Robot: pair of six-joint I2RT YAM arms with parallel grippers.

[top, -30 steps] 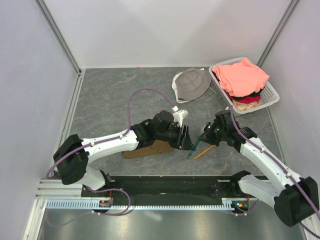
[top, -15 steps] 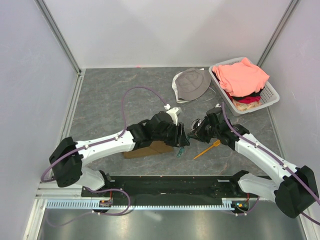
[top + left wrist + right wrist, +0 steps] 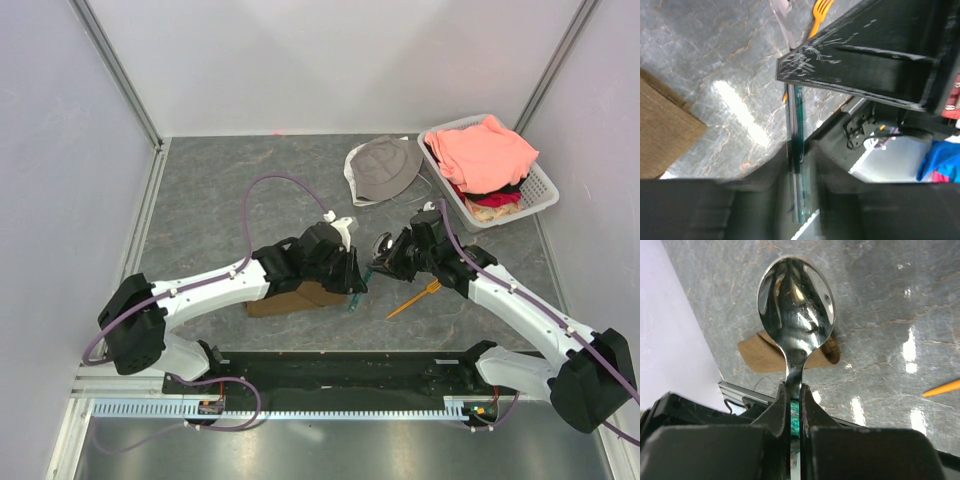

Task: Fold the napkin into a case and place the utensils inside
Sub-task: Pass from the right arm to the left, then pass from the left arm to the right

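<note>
Surface: a grey marbled slab (image 3: 220, 190) is laid wall to wall.
Walls: plain white panels (image 3: 330, 60) are set on three sides.
Posts: aluminium posts (image 3: 115, 70) are fixed at the back corners.
Near edge: a ribbed metal rail (image 3: 300, 408) is mounted.
Light: bright glare is thrown on the slab.

— Are you picking out any lettering, numbers or brand marks in these three views?

— No. You are looking at nothing legible on any surface. The grey hat (image 3: 385, 168) is showing a pale curved line on its crown, but it is too small for you to tell whether it is a seam or a logo.
</note>
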